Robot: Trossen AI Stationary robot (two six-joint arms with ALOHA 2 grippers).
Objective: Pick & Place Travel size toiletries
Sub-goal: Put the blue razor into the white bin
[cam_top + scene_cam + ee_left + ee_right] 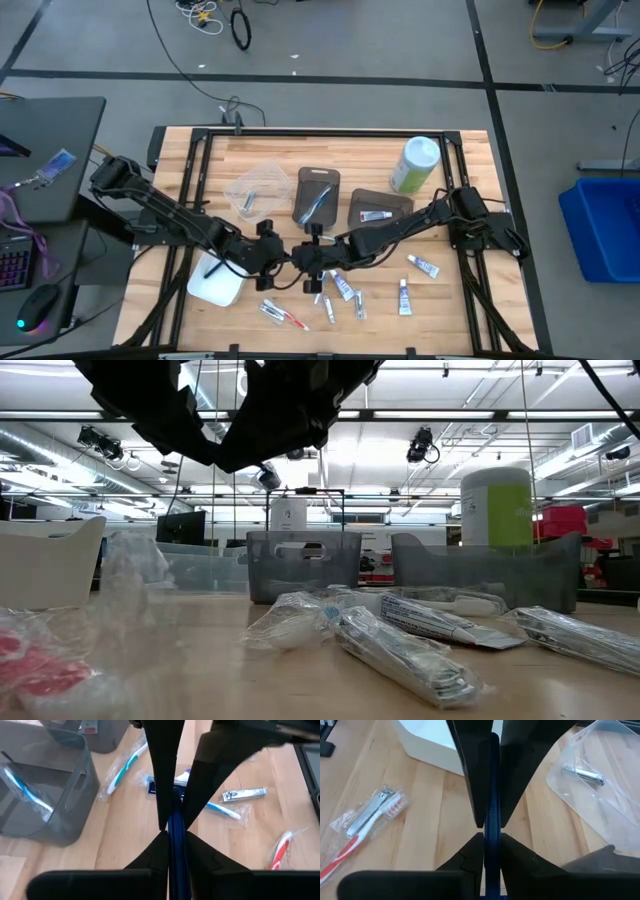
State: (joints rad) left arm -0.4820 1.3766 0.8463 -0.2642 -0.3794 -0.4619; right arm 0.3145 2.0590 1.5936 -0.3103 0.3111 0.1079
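Observation:
A slim dark blue razor (175, 820) (491, 795) is held above the table's middle between my two grippers, which meet tip to tip. My left gripper (284, 258) (175, 834) comes from the left and my right gripper (317, 262) (490, 833) from the right; both are shut on the razor. Other toiletries lie flat on the wood near the front edge: white-and-blue tubes (422, 266), a wrapped toothbrush (122, 767), a nail clipper (243, 794) and a red toothbrush packet (285, 317). My left gripper pinches the razor's dark blue handle (176, 845) between its two fingers, coming slanted down from the table's left, fingers along the handle. The razor is lifted clear of the table. My right gripper pinches the same handle (491, 845) from the opposite end, slanted down from the right, fingers along it.
A white tub (218, 283) sits left of the grippers. Behind them are a clear bin (254, 190) and two dark bins (318, 178) (380, 195), one holding a toothbrush, one a tube. The tall green canister (414, 165) stands far right.

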